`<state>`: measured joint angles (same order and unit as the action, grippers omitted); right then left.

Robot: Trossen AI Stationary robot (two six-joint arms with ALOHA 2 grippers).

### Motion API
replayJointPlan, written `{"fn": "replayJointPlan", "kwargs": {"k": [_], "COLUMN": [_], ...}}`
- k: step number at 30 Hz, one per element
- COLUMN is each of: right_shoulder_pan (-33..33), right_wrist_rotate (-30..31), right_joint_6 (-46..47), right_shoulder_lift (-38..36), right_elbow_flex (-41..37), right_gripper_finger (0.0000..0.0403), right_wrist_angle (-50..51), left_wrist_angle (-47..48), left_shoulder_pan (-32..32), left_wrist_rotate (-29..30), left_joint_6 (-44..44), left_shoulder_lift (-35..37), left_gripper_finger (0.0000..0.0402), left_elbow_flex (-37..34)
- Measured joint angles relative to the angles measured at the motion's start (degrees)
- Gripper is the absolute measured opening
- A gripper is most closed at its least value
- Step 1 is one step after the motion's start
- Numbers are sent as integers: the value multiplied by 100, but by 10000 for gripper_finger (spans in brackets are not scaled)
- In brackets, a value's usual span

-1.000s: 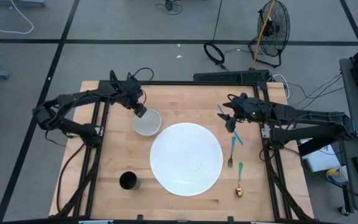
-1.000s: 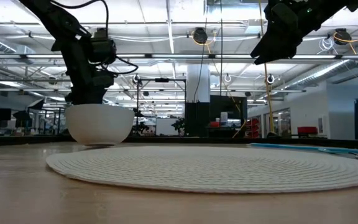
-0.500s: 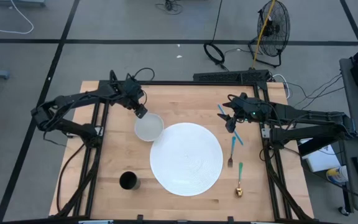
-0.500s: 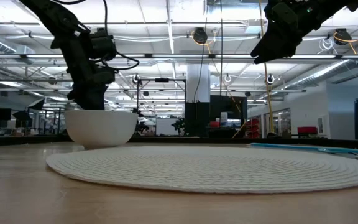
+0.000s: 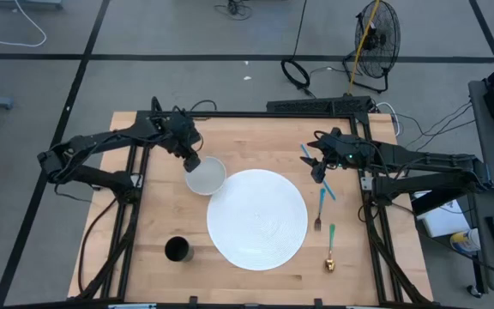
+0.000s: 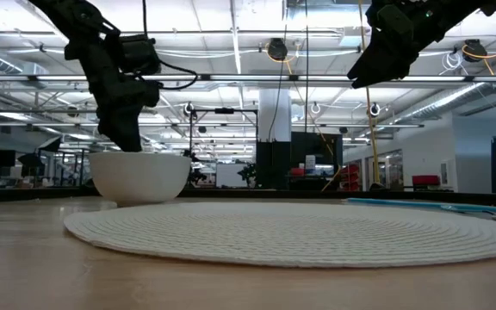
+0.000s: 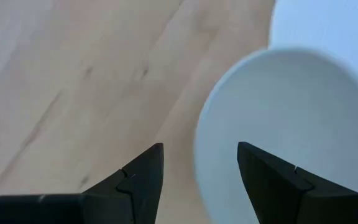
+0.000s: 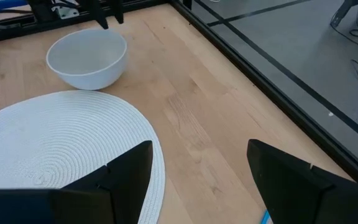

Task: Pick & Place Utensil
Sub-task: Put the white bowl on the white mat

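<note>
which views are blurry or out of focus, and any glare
Left wrist view: bowl and wood soft, out of focus; left gripper fingers sharper. Low view: near table edge blurred, bright ceiling strip lights behind. High view: evenly lit, placemat bright white. Right wrist view: mostly sharp.

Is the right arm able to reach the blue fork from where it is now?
Probably yes. The right tool hangs open above the wood, close to the blue fork, which lies flat beside the white placemat. Nothing covers it.
</note>
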<state>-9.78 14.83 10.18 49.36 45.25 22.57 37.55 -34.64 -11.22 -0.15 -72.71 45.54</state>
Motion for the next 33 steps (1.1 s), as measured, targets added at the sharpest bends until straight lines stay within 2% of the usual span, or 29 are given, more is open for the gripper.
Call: {"fn": "replayJointPlan", "kwargs": {"k": [15, 28, 33], "right_shoulder_pan": [15, 17, 17], "right_wrist_rotate": [-11, -14, -15], "right_joint_6": [67, 111, 111], "right_shoulder_lift": [-2, -2, -2], "right_elbow_flex": [-2, -4, -4], "right_gripper_finger": [258, 258, 257], "right_wrist_angle": [-35, -35, -37], "left_wrist_angle": [366, 535, 544], "left_shoulder_pan": [509, 517, 517], "left_wrist_rotate": [227, 288, 361], "left_joint_6": [-301, -479, -535], "left_shoulder_lift": [-101, -426, -427], "left_gripper_finger": [212, 211, 174], "left_elbow_flex": [-2, -5, -5]}}
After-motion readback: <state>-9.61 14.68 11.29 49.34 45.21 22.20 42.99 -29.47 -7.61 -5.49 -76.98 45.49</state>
